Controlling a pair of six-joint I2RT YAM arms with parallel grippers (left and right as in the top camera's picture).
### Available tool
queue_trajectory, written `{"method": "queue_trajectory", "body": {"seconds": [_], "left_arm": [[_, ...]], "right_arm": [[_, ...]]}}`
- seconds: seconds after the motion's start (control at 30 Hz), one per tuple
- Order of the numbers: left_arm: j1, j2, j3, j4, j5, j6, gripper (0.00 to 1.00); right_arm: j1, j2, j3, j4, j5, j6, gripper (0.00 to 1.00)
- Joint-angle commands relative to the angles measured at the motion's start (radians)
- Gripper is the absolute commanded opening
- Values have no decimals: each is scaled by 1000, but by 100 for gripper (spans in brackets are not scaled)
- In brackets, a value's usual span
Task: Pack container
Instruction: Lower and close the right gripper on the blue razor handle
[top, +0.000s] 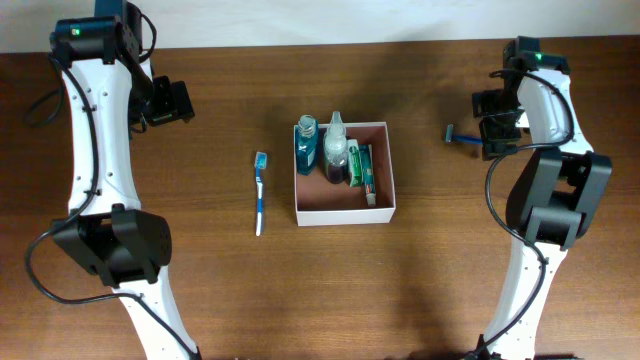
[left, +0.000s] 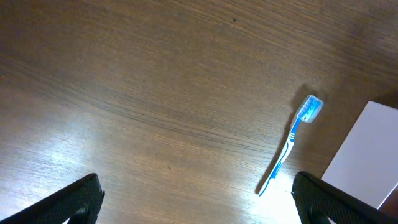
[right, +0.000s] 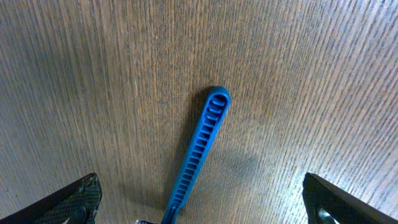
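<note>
The container, a square white-walled box with a pinkish-brown inside, sits mid-table and holds a blue bottle, a clear bottle and a green-and-white packet. Its white corner shows in the left wrist view. A blue-and-white toothbrush lies on the table left of the container, also in the left wrist view. A blue razor lies at the right, directly under my open right gripper; its ribbed handle points away between the fingers. My left gripper is open and empty, above bare table left of the toothbrush.
The wooden table runs to a far edge at the top of the overhead view. The left arm stands along the left side, the right arm along the right.
</note>
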Motion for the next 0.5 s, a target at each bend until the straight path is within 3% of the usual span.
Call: {"method": "queue_trajectory", "body": {"seconds": [0.0,0.47], "left_arm": [[3,-20,-7,-1,7,-2,99],[3,-20,-7,-1,7,-2,99]], "right_arm": [[1,23,8,0,27,8,99],[1,52,7,1,41,8,99]]}}
